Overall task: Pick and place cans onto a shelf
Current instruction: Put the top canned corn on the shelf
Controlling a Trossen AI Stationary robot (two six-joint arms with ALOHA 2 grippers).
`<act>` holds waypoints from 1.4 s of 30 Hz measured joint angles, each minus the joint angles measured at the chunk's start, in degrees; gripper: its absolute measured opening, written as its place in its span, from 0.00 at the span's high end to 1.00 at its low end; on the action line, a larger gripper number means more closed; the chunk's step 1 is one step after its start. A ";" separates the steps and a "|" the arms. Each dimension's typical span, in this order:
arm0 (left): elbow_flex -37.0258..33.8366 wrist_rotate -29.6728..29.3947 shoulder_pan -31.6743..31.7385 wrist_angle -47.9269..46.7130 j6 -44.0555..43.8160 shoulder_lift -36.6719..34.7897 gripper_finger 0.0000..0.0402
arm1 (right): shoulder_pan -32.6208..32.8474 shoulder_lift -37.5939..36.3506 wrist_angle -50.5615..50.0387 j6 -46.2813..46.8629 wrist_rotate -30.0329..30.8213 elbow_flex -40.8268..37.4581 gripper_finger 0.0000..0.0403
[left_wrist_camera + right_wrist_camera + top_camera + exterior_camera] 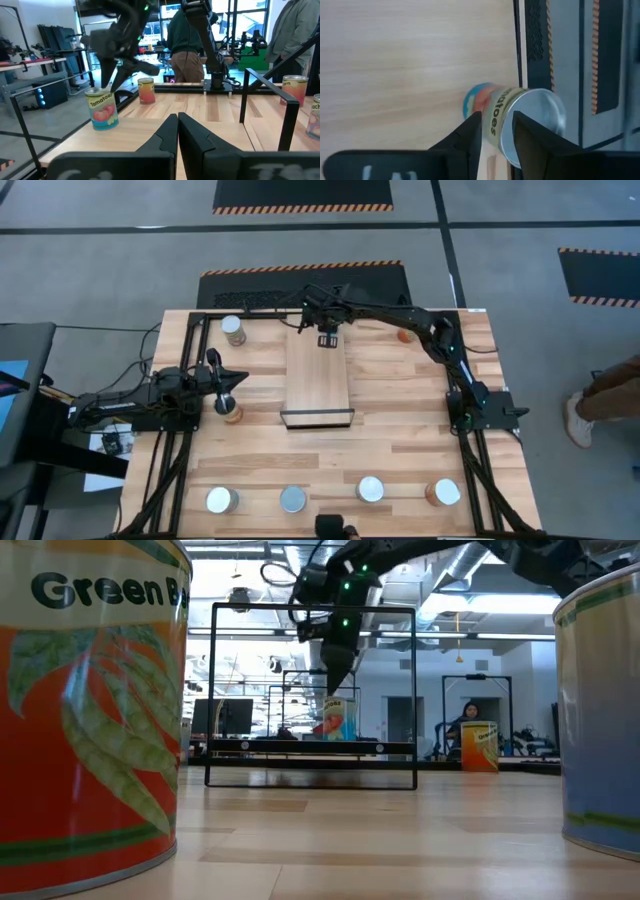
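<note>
The right pincer (327, 340) is closing, empty, above a tomato can (520, 117) on the shelf's (317, 380) far end; the left pincer (178, 131), closed, waits by another can (232, 413).

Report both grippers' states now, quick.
Left gripper: shut, holding nothing, at the table's left side.
Right gripper: closing, holding nothing, above a tomato can, over the shelf's far end.

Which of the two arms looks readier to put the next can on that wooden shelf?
The right. Its gripper hangs over the far end of the shelf, its fingers above a tomato can. The left gripper sits shut near another can at the table's left, holding nothing.
</note>
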 joint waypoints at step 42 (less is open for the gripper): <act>2.29 11.21 -0.02 -2.86 -2.75 0.00 0.99 | -5.79 -74.99 77.20 10.49 -20.75 -95.52 0.98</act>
